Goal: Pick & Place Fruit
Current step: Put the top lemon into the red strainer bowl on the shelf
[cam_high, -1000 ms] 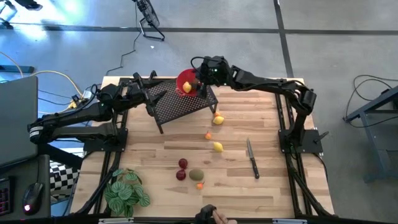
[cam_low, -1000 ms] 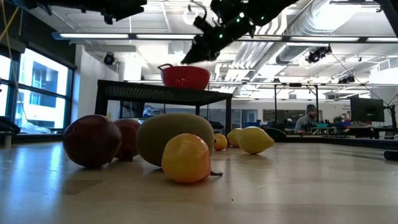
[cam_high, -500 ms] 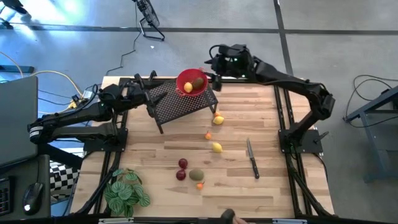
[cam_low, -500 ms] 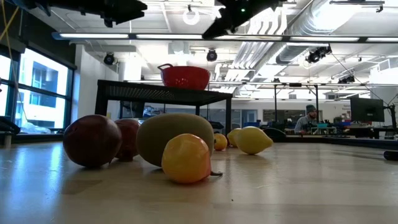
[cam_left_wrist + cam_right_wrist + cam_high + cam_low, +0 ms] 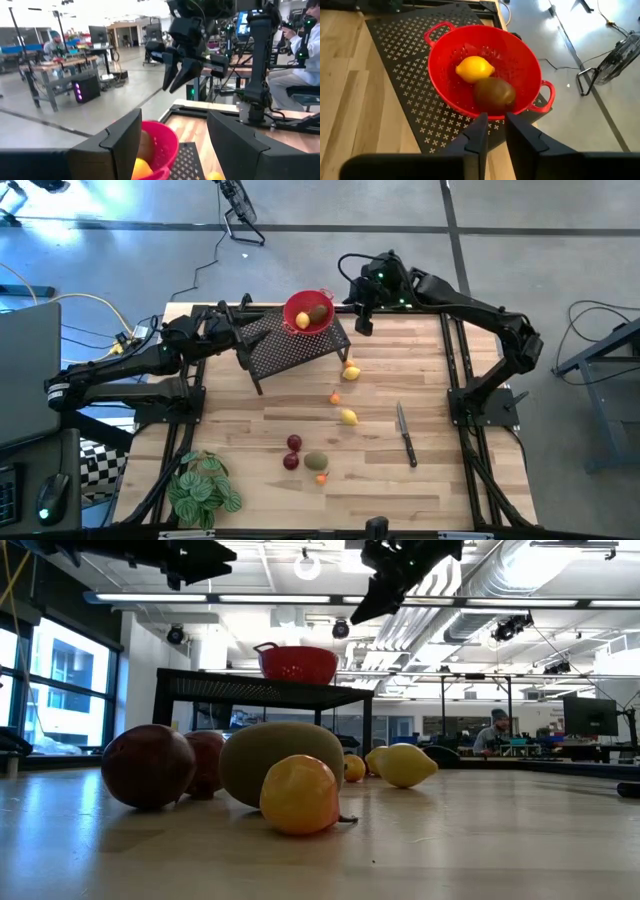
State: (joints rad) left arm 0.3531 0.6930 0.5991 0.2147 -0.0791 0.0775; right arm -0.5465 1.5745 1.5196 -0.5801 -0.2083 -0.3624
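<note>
The red mesh bowl (image 5: 308, 312) stands on a black perforated stand (image 5: 290, 350) at the table's far side. A yellow lemon (image 5: 475, 68) and a brown fruit (image 5: 493, 95) lie in it. More fruit lies on the table: two lemons (image 5: 349, 417), two dark red balls (image 5: 292, 452), an olive-green oval (image 5: 316, 462) and small orange ones (image 5: 335, 397). My right gripper (image 5: 362, 320) hangs shut and empty, above and to the right of the bowl. My left gripper (image 5: 250, 330) is open and empty, left of the bowl over the stand.
A knife (image 5: 405, 435) lies on the table's right half. A green leafy plant (image 5: 203, 488) stands at the near left corner. Bare wood lies between the stand and the scattered fruit. People sit at desks in the room behind.
My right gripper has drawn back from over the bowl toward the table's right far corner, rising and tipping less steeply down. Its fingers have closed. The brown fruit, covered by the gripper before, now shows lying in the bowl beside the lemon.
</note>
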